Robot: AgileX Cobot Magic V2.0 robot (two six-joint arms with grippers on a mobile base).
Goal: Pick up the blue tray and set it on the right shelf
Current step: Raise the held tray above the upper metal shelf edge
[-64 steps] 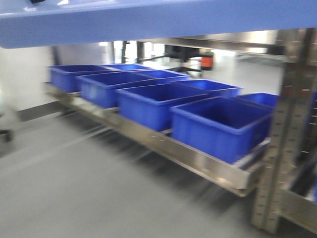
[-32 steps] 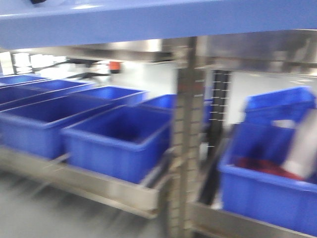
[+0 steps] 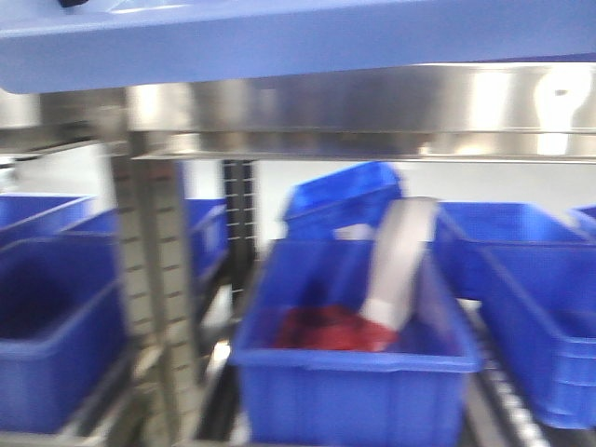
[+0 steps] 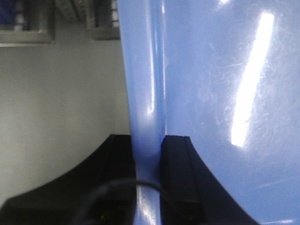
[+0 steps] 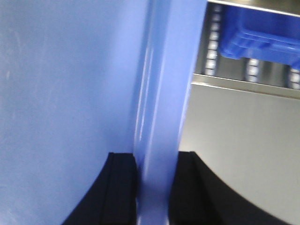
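Faced stainless right shelf [image 3: 372, 107], deep blue bins [image 3: 354, 372] beneath. Held blue tray [image 3: 279, 42] aloft, rim pinched between left gripper [image 4: 149, 159] and right gripper [image 5: 154, 183] alike. Judged likely to strike its lip if advanced too low.

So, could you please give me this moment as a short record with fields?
blue tray: held up, across the top of the front view
left jaws: shut on the tray's rim
right jaws: shut on its opposite rim
steel shelf: front lip just below the tray in view
centre bin: holds something red and a tilted white object
tray placed: not yet
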